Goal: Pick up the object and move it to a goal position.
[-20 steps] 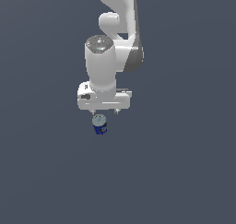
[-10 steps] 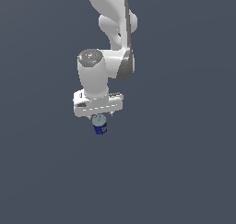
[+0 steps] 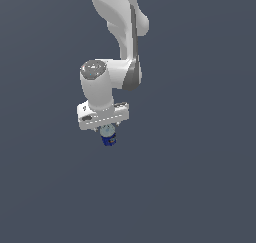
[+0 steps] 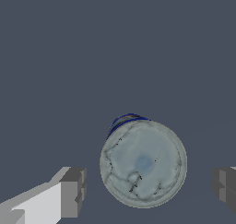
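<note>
Gaps beside can (image 4: 143,163) — fingers (image 4: 72,192) clear

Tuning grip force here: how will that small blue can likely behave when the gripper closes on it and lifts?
The can looks rigid, so it probably won't deform. Its round side gives the flat fingers little contact, so it may twist or slip. It stands upright between the open gripper, clear of both fingers; an off-centre close could nudge or tip it.

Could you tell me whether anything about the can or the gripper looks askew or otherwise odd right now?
Nothing stands out. The can stands upright, its grey top facing the wrist camera, between the open gripper fingers, with a gap on each side. It sits nearer one finger than the other, a slight offset only.
</note>
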`<state>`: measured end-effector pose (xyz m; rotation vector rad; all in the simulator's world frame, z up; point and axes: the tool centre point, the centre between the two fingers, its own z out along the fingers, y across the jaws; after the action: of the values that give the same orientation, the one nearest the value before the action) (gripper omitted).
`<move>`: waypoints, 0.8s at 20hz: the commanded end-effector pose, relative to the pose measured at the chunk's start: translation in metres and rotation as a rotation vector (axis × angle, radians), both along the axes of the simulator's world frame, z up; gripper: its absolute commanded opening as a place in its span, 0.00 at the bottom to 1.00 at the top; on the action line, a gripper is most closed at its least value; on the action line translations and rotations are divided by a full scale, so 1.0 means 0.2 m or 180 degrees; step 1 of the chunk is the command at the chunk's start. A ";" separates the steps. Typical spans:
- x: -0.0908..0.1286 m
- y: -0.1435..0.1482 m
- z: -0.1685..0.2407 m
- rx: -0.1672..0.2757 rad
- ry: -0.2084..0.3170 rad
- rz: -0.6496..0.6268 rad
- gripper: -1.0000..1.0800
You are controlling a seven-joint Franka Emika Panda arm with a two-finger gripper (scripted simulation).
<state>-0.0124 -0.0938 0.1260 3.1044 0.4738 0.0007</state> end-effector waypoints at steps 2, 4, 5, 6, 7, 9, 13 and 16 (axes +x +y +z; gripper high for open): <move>0.00 -0.01 -0.01 0.0003 0.0002 0.0027 0.96; 0.00 0.00 -0.01 0.0002 0.0002 0.0017 0.96; 0.00 0.00 -0.01 0.0002 0.0002 0.0017 0.96; 0.00 0.00 -0.02 0.0002 0.0002 0.0017 0.96; 0.00 -0.01 -0.04 0.0002 0.0002 0.0017 0.96; 0.00 -0.01 -0.08 0.0002 0.0002 0.0019 0.96; -0.01 0.00 -0.18 0.0003 0.0002 0.0026 0.96; -0.01 0.00 -0.24 0.0004 0.0002 0.0028 0.96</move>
<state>-0.0143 -0.0946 0.0838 3.1040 0.4869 -0.0017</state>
